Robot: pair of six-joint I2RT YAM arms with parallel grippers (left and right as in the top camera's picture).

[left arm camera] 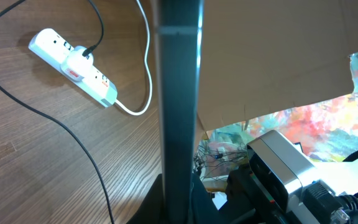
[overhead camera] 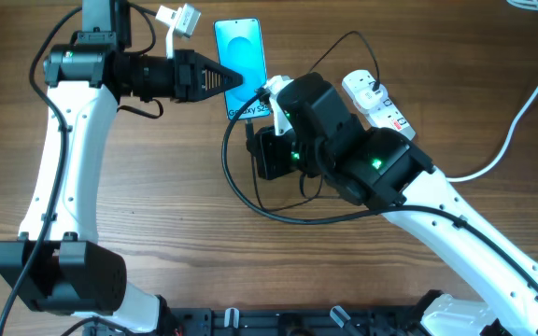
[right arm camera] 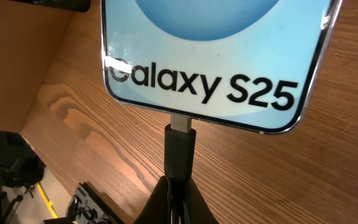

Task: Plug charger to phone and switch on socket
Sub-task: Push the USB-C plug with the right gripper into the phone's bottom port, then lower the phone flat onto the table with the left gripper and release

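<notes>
Black charger (right arm camera: 179, 149) between right fingers (right arm camera: 158, 205), against phone (right arm camera: 216, 62)

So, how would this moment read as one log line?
left claw: shut on phone | right claw: shut on charger, tip at phone port | socket: untouched

The phone (right arm camera: 216, 56) is held above the wooden worktop (right arm camera: 291, 180) by the left gripper, its pale blue screen lit and the black words "Galaxy S25" running along its near end, a thin bright rim around it. The charger (right arm camera: 179, 152) points its small black connector straight at the middle of that near end, the short metal tip meeting the phone's edge, though how deep it sits cannot be told. The right gripper (right arm camera: 179, 186) has its dark fingers (right arm camera: 160, 202) pinched together on the rear of the connector, in line with it.
</notes>
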